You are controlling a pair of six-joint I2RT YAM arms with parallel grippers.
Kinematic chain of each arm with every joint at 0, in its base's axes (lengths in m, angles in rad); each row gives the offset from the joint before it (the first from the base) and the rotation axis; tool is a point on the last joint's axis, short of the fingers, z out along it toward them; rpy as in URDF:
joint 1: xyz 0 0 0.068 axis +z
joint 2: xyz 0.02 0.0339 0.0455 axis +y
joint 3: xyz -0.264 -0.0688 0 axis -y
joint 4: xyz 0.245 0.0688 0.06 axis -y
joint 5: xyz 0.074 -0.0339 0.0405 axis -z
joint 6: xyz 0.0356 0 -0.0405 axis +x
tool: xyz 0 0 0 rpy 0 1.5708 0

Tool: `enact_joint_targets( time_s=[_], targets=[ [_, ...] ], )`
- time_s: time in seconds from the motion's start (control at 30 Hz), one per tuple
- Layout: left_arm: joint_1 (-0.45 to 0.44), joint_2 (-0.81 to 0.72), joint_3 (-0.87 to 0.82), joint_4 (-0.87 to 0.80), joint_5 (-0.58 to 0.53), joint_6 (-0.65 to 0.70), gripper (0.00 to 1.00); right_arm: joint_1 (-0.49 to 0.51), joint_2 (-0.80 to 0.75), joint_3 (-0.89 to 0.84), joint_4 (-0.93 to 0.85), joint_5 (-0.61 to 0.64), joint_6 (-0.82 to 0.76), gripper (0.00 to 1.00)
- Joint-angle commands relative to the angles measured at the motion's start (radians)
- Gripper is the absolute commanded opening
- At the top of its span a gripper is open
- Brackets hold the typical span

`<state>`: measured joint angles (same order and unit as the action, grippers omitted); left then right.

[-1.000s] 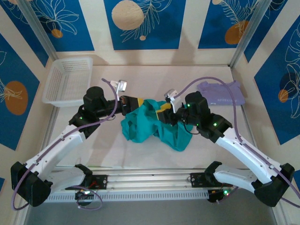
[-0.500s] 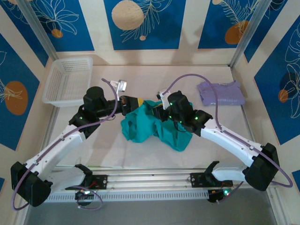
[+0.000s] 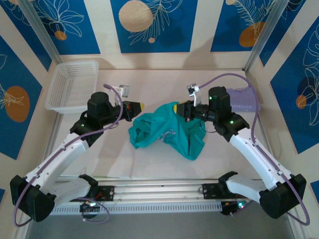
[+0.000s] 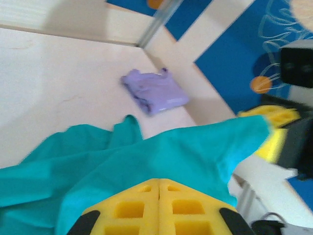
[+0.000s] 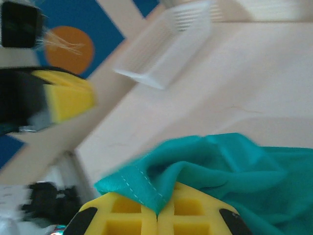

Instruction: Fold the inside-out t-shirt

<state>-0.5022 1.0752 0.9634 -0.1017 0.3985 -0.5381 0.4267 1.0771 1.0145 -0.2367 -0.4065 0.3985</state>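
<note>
The inside-out t-shirt (image 3: 167, 130) is a crumpled teal heap mid-table, with a bit of white print (image 3: 164, 135) showing. My right gripper (image 3: 178, 107) is shut on its stitched hem (image 5: 142, 188), and the cloth drapes over the yellow pads (image 5: 195, 208). That edge is lifted at the heap's upper right. My left gripper (image 3: 140, 106) hovers just off the shirt's upper left with its pads pressed together (image 4: 159, 185). I see no cloth between them; the teal fabric (image 4: 146, 156) lies beyond the tips. Seen from the right wrist, the left gripper's yellow pad (image 5: 68, 100) looks bare.
A folded lavender shirt (image 3: 244, 99) lies at the back right, partly behind my right arm. A white mesh basket (image 3: 72, 84) stands at the back left. Patterned walls enclose the table on three sides, and a metal rail (image 3: 159, 191) runs along the near edge.
My right gripper closed on the shirt's hem and drew back up and to the right, lifting that edge. The shirt stayed crumpled, but its print came into view. The left gripper shifted slightly left.
</note>
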Motion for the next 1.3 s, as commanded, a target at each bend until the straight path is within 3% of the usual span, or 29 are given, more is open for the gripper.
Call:
enact_joint_targets(
  time_s=[0.0, 0.1, 0.2, 0.27, 0.5, 0.63, 0.87, 0.93, 1.0, 1.1, 1.17, 1.27],
  targets=[
    [0.022, -0.006, 0.030, -0.086, -0.116, 0.091, 0.00, -0.040, 0.018, 0.013, 0.051, -0.334, 0.119, 0.00],
    [0.026, -0.014, 0.024, -0.114, -0.161, 0.103, 0.00, -0.084, 0.027, 0.016, 0.036, -0.379, 0.142, 0.00],
    [0.016, -0.027, 0.015, -0.096, -0.098, 0.110, 0.00, -0.067, 0.035, 0.028, 0.004, -0.306, 0.141, 0.00],
    [-0.038, -0.042, 0.005, -0.076, -0.081, 0.135, 0.00, -0.049, 0.055, 0.033, 0.005, -0.257, 0.164, 0.00],
    [-0.388, -0.056, -0.012, -0.048, -0.308, 0.303, 0.27, 0.022, 0.113, 0.075, -0.048, -0.073, 0.201, 0.00],
    [-0.554, 0.007, 0.012, -0.064, -0.545, 0.409, 0.42, 0.030, 0.128, 0.090, -0.053, -0.039, 0.229, 0.00],
    [-0.665, 0.161, 0.069, -0.047, -0.837, 0.508, 0.54, 0.032, 0.132, 0.083, -0.031, -0.038, 0.269, 0.00],
    [-0.671, 0.197, 0.066, 0.000, -0.873, 0.533, 0.53, 0.033, 0.132, 0.075, -0.020, -0.040, 0.279, 0.00],
    [-0.670, 0.223, 0.061, 0.039, -0.935, 0.551, 0.44, 0.034, 0.130, 0.069, -0.023, -0.036, 0.278, 0.00],
    [-0.659, 0.202, 0.046, 0.056, -0.966, 0.588, 0.05, 0.020, 0.116, 0.074, -0.073, -0.018, 0.237, 0.00],
    [-0.607, 0.137, 0.026, 0.019, -0.846, 0.554, 0.00, 0.009, 0.100, 0.086, -0.128, 0.003, 0.173, 0.00],
    [-0.408, 0.037, -0.003, -0.042, -0.423, 0.382, 0.00, 0.008, 0.092, 0.118, -0.220, -0.001, 0.038, 0.00]
  ],
)
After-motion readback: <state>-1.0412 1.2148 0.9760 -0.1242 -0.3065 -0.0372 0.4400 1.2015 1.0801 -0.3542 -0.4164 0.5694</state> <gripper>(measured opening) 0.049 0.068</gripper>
